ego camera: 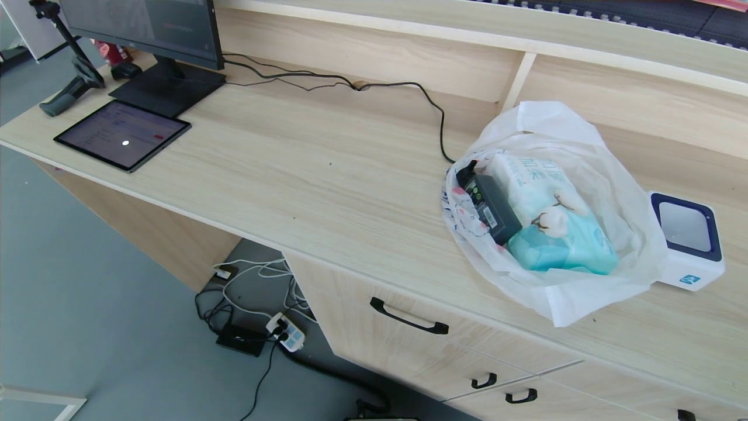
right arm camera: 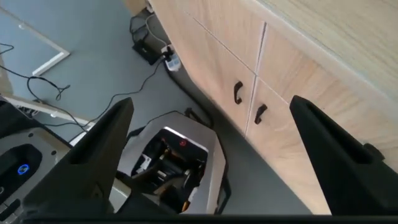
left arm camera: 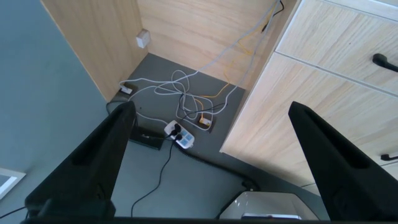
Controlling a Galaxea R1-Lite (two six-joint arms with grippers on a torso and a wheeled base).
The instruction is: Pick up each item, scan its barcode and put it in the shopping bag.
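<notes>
Shopping bag (ego camera: 543,126) lies filled on the tabletop (ego camera: 327,175), and we see the left gripper (left arm camera: 210,107) and right gripper (right arm camera: 211,101) both spread wide, empty, above the floor (left arm camera: 56,93).

No print fully legible. What's there:
- Tissue pack (ego camera: 534,175) in the shopping bag (ego camera: 619,199), 3 o'clock on the tabletop (ego camera: 321,175): large teal characters on white wrap, blurred by the bag film.
- Black item (ego camera: 491,204) beside it, 9 o'clock side: round green mark, white label lines, too small to read.
- Bag wall at 9 o'clock: blue and red printed pattern, unreadable.
- White box (ego camera: 689,240) at the bag's 3 o'clock: small blue square logo on the front face.
- Tablet (ego camera: 123,134), 10 o'clock: rows of text, one red mark, too small.
- Monitor (ego camera: 140,26), 11 o'clock: faint reddish line, unreadable.
</notes>
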